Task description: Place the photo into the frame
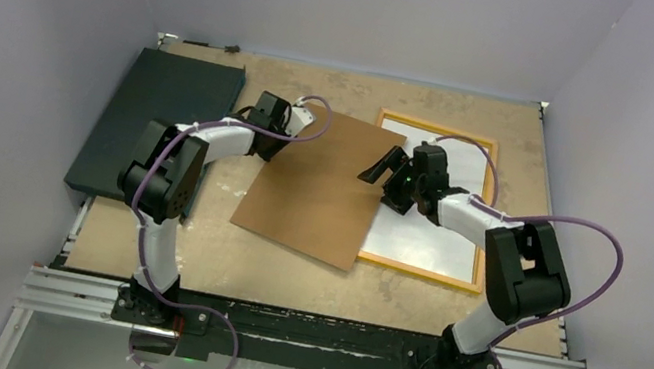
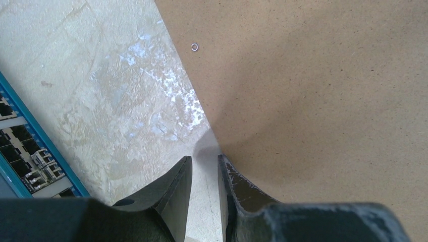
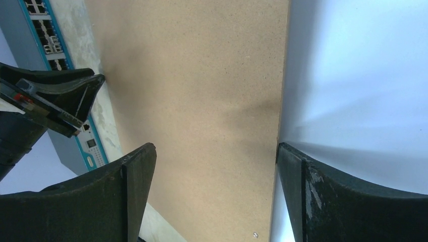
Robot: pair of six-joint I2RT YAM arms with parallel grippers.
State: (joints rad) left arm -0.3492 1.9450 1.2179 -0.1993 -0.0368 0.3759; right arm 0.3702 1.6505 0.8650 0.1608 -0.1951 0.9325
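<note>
The left gripper (image 2: pixel 204 159) stands narrow at the left edge of the flat brown backing board (image 1: pixel 311 192) — we cannot tell whether it grips. The right gripper (image 3: pixel 214 151) gapes wide across the board's right edge. Beneath, the glossy pale-blue photo (image 1: pixel 423 247) lies inside the thin yellow-orange frame (image 1: pixel 435 125) — closing there could pinch the photo and drag it out.

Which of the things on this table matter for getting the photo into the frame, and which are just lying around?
Job in hand: frame; pale sheet lying in it, probably the photo's white back; brown backing board, overlapping the frame's left side.
Just lying about: dark slab on the left; small dark item beyond it.
</note>
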